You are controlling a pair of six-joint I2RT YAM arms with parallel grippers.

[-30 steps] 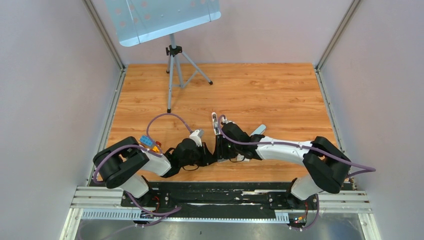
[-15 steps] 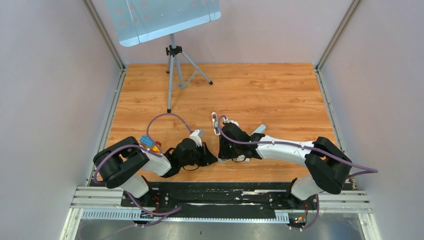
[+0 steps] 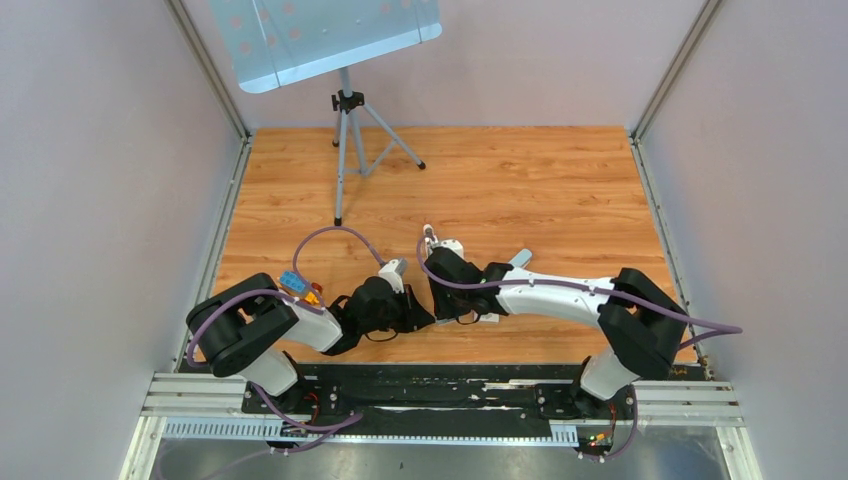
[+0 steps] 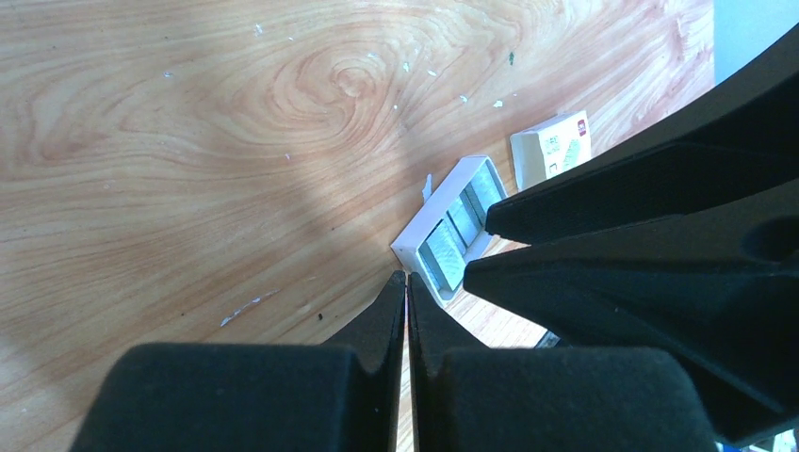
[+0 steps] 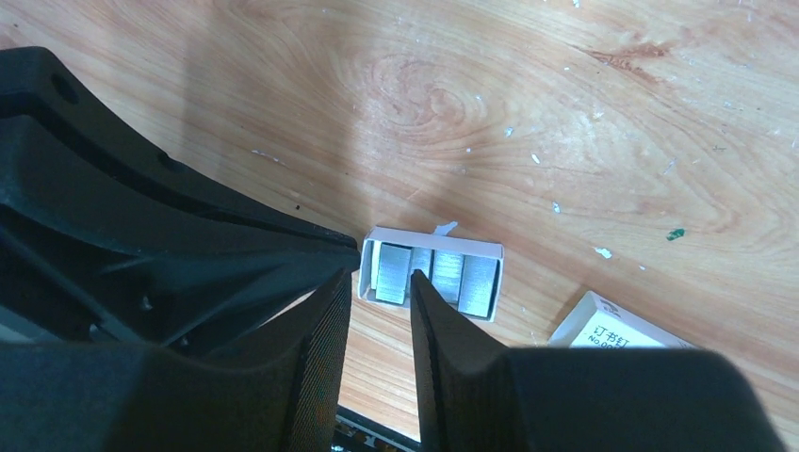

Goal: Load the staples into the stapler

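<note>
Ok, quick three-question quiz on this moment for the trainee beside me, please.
1. True or false: the left gripper stands wide open.
2. The staples lie: A) in a white tray B) on bare wood C) between the left fingers.
3. Fill in: in the right wrist view, the printed box sits to the tray's ___.
Key: 1 false, it is shut. 2 A. 3 right.

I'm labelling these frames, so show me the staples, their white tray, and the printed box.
staples point(image 5: 479, 282), right wrist view, rightmost grey strip block.
white tray point(image 5: 471, 248), right wrist view, its far rim.
printed box point(image 4: 554, 151), left wrist view, its top face.
</note>
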